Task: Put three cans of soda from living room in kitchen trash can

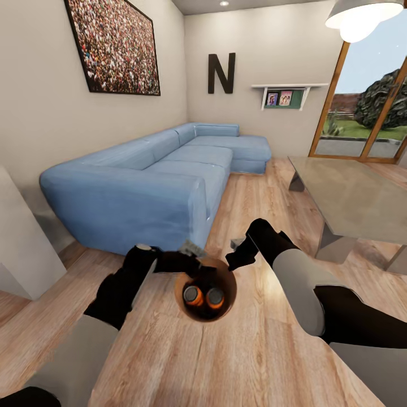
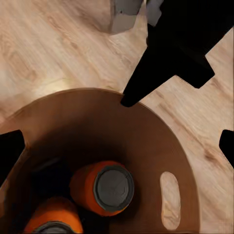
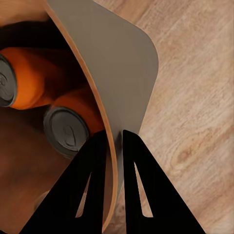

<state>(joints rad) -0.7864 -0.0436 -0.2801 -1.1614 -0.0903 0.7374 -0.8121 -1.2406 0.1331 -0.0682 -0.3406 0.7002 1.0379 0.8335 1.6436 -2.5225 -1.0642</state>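
— Tash can (image 1: 181, 310), where?

— Upright on the wood floor (image 1: 226, 362), toward 6 o'clock from the middle of the head view, between both arms. Tan outside, darker inside, with an oval handle hole in the wall.

— Anything inside?

— Two orange soda cans with grey tops, side by side at the bottom: one (image 1: 193, 295) toward 9 o'clock, the other (image 1: 215, 298) toward 3 o'clock. From the left wrist, the same pair (image 2: 105, 187) (image 2: 51, 222) deep in the bin (image 2: 146, 141), beside a dark patch too dim to identify.

— Right gripper (image 1: 234, 261)?

— At 2 o'clock on the rim. From the right wrist, closed (image 3: 114, 134) with its fingers pinching the bin wall (image 3: 126, 63), one inside and one outside, and both orange cans (image 3: 24, 78) (image 3: 68, 124) just past them.

— Left gripper (image 1: 189, 261)?

— At 10 o'clock on the rim. From its own wrist camera, spread wide (image 2: 118, 146), fingers far apart, gripping nothing.

— Surroundings?

— Light blue corner sofa (image 1: 158, 175) at 11 o'clock, grey low table (image 1: 350, 198) at 2 o'clock, large letter N (image 1: 221, 73) on the far wall at 12 o'clock.
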